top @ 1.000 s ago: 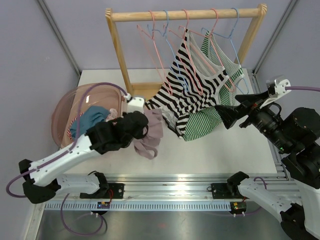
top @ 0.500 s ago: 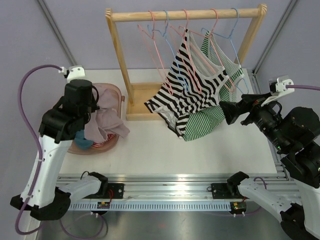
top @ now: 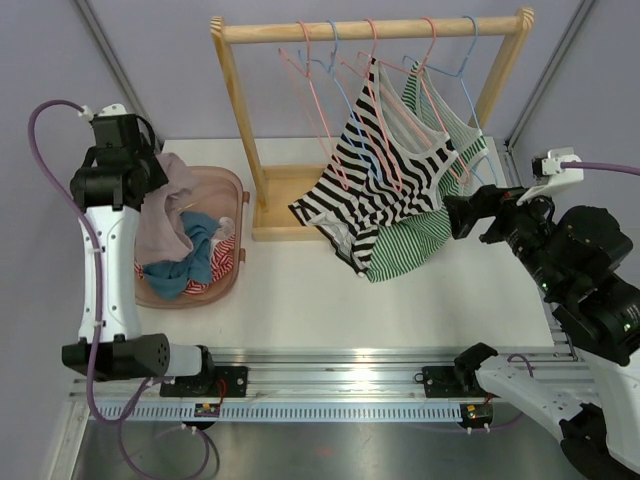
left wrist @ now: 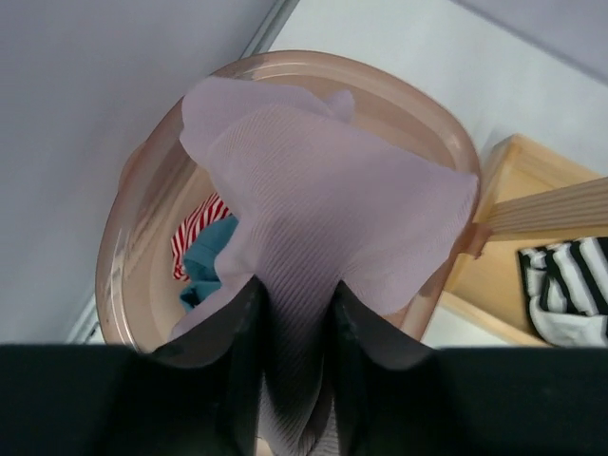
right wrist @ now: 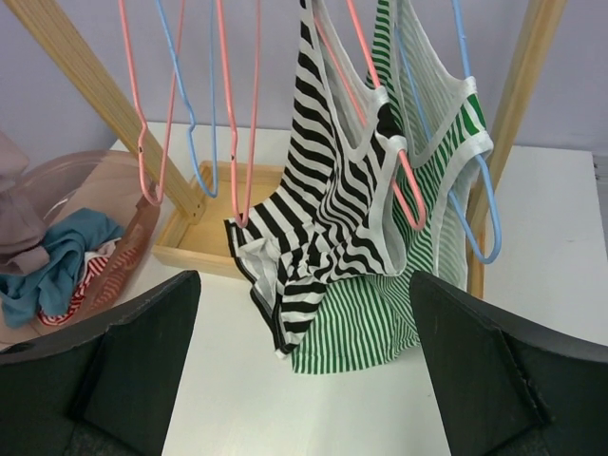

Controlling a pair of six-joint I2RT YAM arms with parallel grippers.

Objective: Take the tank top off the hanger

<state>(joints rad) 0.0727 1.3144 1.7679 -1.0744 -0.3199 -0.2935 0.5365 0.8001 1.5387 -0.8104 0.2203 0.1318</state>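
- Above the pink basket (left wrist: 133, 237): left gripper (left wrist: 294, 294) pinching mauve tank top (left wrist: 323, 190).
- Best let go squarely over centre, clear of rim.
- Right gripper (right wrist: 304, 285) spread wide, empty.

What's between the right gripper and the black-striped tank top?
Nothing visible. The open right gripper faces the black-striped tank top across open space. The green-striped top hangs behind it, not in front. The black-striped one is on its pink hanger.
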